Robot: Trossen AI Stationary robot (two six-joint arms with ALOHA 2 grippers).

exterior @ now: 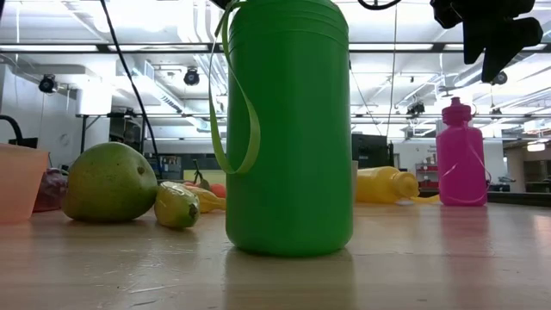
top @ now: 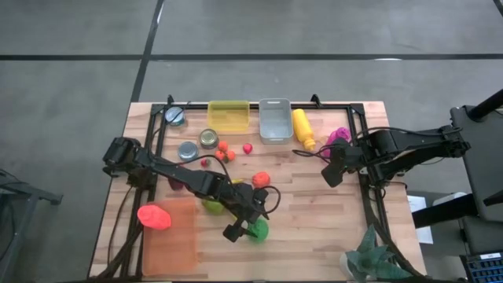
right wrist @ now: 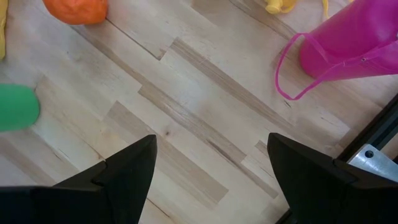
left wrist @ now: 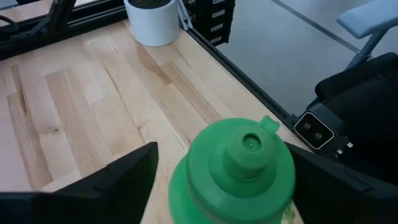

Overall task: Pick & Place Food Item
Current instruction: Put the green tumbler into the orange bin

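Green plastic bottle (left wrist: pixel 239 168) with loop strap stands upright near table's front edge, between the spread fingers of left gripper (top: pixel 240 229), no contact visible. Green pear (exterior: pixel 109 182) and small yellow-green fruit (exterior: pixel 176 205) just beside. Right gripper (top: pixel 333 171) hovers open over bare wood by pink bottle (right wrist: pixel 348 40); yellow bottle nearby

From the high view you look straight down on the whole table (top: pixel 314 236). The low view sits on the tabletop, very near the green bottle (exterior: pixel 288 129), facing the room. Your left wrist view looks down on that same bottle's cap. Your right wrist view looks down at the pink bottle (right wrist: pixel 354 43).
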